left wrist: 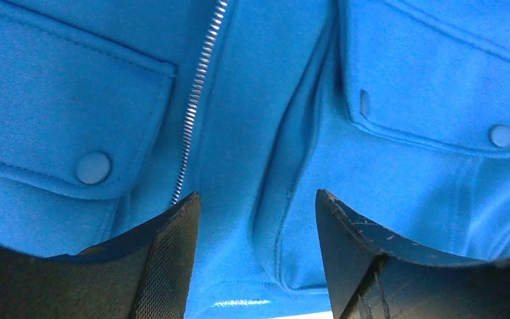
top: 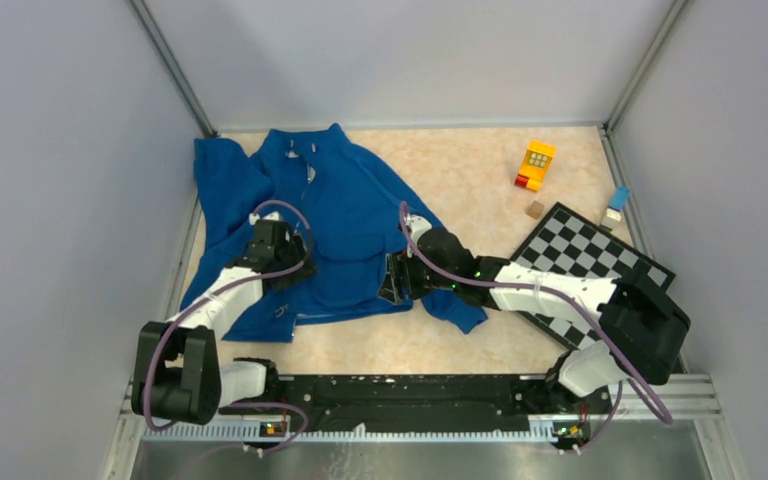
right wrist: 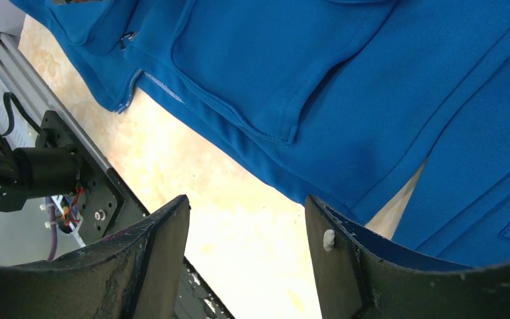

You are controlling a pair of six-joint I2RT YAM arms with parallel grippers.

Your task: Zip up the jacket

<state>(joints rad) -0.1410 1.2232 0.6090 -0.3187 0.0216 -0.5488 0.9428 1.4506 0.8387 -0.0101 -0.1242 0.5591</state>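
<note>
The royal-blue jacket (top: 350,220) lies spread on the table, collar toward the back wall. My left gripper (top: 285,258) hangs low over its front, near the hem. In the left wrist view, the left gripper (left wrist: 257,207) is open, with a raised fold of the front edge between its fingers and the metal zipper teeth (left wrist: 196,100) just beside the left finger. Snap-button pockets (left wrist: 53,113) flank the zipper. My right gripper (top: 395,285) is at the jacket's lower right hem. It is open (right wrist: 246,207) over bare table, with the hem (right wrist: 319,189) close to its right finger.
A checkerboard (top: 590,260) lies to the right under the right arm. A yellow block toy (top: 537,163), a small brown cube (top: 534,209) and a blue-white piece (top: 617,203) sit at the back right. The black mounting rail (top: 410,390) runs along the near edge.
</note>
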